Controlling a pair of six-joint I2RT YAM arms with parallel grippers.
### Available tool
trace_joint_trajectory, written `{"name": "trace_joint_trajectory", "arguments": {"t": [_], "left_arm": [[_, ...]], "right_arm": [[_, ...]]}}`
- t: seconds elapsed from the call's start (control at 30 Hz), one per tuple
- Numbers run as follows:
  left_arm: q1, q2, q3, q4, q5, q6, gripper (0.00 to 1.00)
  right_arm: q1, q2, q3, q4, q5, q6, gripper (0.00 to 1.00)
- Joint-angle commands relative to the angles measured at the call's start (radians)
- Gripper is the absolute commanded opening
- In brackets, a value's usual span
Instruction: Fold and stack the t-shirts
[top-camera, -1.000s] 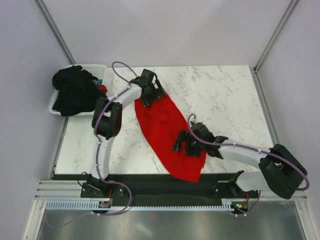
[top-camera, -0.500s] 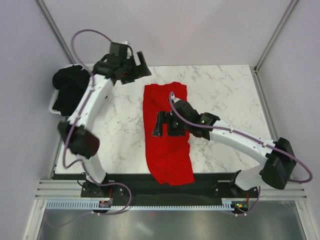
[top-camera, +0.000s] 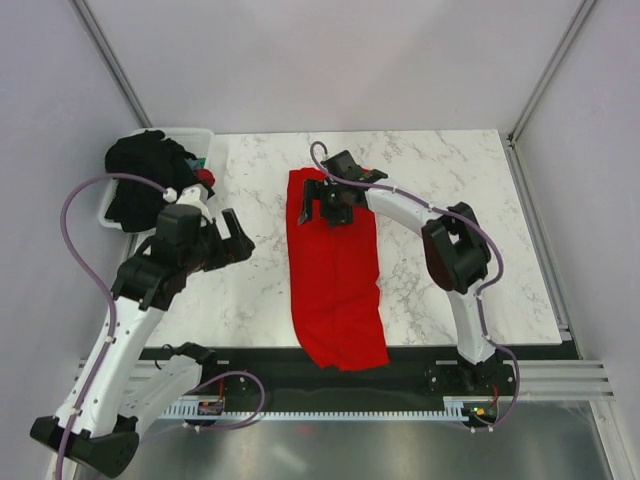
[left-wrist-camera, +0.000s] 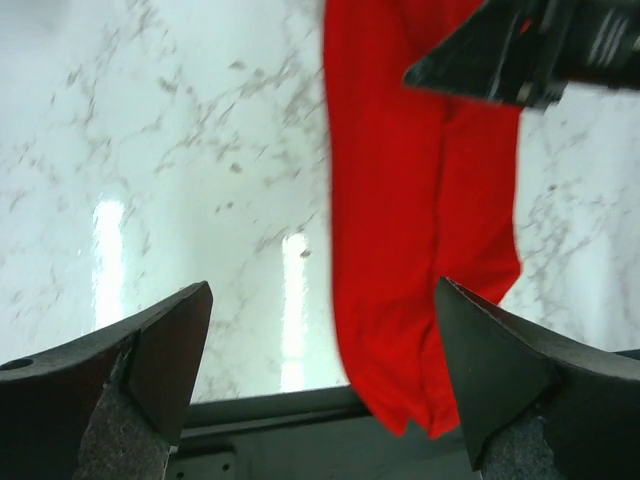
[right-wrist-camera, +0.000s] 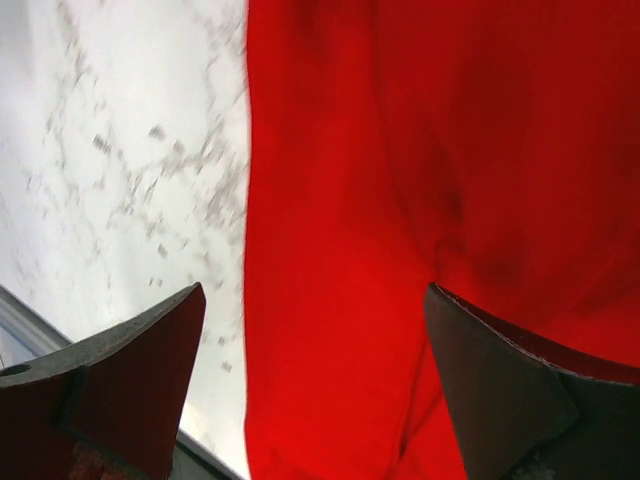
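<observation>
Top external view showed the red t-shirt (top-camera: 335, 280) lying lengthwise at the middle of the marble counter (top-camera: 450, 180). It formed a long narrow band, and its near end overlapped the dark strip at the counter's near edge. The black t-shirts (top-camera: 145, 185) were piled in the white tub (top-camera: 203, 137) at the far left corner.

The left arm rose from its base and bent toward the middle. The left hand (top-camera: 238, 235) hung over bare counter to the left of the red t-shirt, well apart from it, released and holding nothing.

The right arm stretched far forward, then curved left. The right hand (top-camera: 318, 207) was over the far end of the red t-shirt, fingers spread wide with no fabric pinched. Contact with the cloth could not be determined.
</observation>
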Motion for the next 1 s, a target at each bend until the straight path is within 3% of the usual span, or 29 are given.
{"name": "trace_joint_trajectory", "arguments": {"t": [0.0, 0.17, 0.3, 0.57, 0.73, 0.97], "left_arm": [[0.000, -0.117, -0.081, -0.020, -0.102, 0.040, 1.00], [0.000, -0.215, -0.158, -0.006, -0.196, 0.014, 1.00], [0.001, -0.281, -0.196, 0.051, -0.194, 0.040, 1.00], [0.001, -0.282, -0.210, 0.062, -0.194, 0.040, 1.00], [0.007, -0.276, -0.211, 0.063, -0.196, 0.038, 1.00], [0.020, -0.278, -0.182, 0.066, -0.185, 0.018, 1.00]], "right_arm": [[-0.049, 0.112, 0.129, 0.023, -0.098, -0.025, 0.98], [-0.095, 0.318, 0.249, 0.027, -0.114, -0.029, 0.98], [-0.147, 0.435, 0.361, 0.025, -0.039, -0.015, 0.98], [-0.218, 0.644, 0.667, 0.004, 0.006, 0.062, 0.98], [-0.221, 0.600, 0.694, 0.091, -0.055, 0.080, 0.98], [-0.270, 0.384, 0.729, 0.117, -0.173, 0.022, 0.98]]}}
